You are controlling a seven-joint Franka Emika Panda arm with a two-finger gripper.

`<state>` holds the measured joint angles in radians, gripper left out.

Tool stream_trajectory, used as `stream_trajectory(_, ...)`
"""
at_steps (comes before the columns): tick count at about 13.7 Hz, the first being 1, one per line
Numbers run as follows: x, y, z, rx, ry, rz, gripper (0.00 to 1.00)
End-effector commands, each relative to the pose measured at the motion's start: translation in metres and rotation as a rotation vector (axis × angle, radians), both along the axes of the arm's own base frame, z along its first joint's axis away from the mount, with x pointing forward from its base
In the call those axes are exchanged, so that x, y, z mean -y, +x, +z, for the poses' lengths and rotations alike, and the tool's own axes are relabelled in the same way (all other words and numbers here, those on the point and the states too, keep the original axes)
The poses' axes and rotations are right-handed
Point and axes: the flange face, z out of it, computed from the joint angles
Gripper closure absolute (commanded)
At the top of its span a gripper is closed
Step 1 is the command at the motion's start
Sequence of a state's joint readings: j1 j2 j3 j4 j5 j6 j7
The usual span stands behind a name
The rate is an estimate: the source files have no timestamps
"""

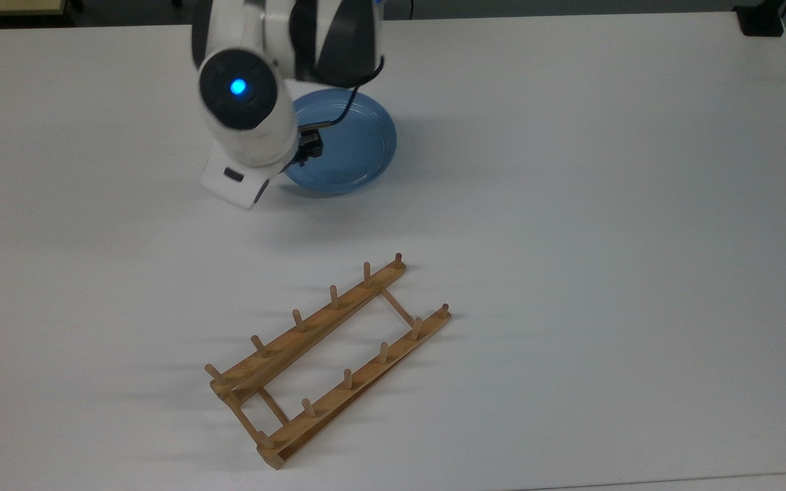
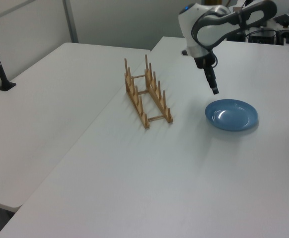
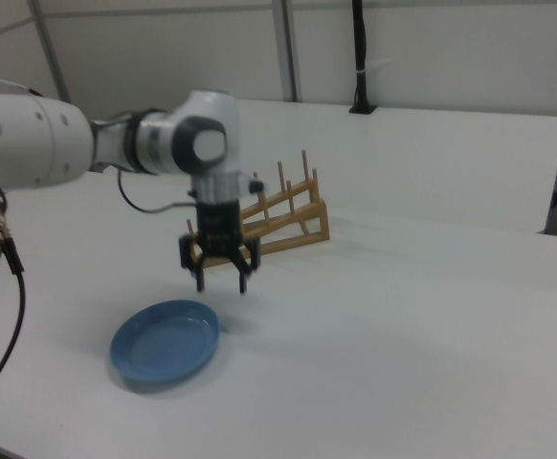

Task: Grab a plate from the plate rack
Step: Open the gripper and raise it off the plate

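Fingers (image 3: 222, 283) spread wide, holding nothing, hanging just above the plate (image 1: 348, 140), which sits flat on the table (image 1: 570, 204); plate rack (image 1: 328, 358) well apart.

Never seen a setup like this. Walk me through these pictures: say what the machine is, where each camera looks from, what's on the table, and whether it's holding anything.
It is a single robot arm ending in a two-finger gripper. Three fixed cameras watch one moment: the top view looks down on the white table, and the left view and right view look across it from opposite sides. A light-blue plate lies flat on the table. A wooden plate rack with upright pegs stands apart from it, with nothing in its slots. The gripper hangs open above the plate's edge and holds nothing.
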<state>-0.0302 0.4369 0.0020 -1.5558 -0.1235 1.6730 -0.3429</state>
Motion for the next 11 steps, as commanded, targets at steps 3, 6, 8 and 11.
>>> stream_trajectory(3, -0.071, -0.032, 0.140, 0.248, -0.080, -0.181, 0.00)
stream_trajectory(6, -0.087, -0.055, 0.197, 0.358, -0.084, -0.319, 0.00)
stream_trajectory(8, -0.098, -0.067, 0.218, 0.394, -0.078, -0.361, 0.00)
stream_trajectory(11, -0.099, -0.071, 0.226, 0.405, -0.069, -0.373, 0.00)
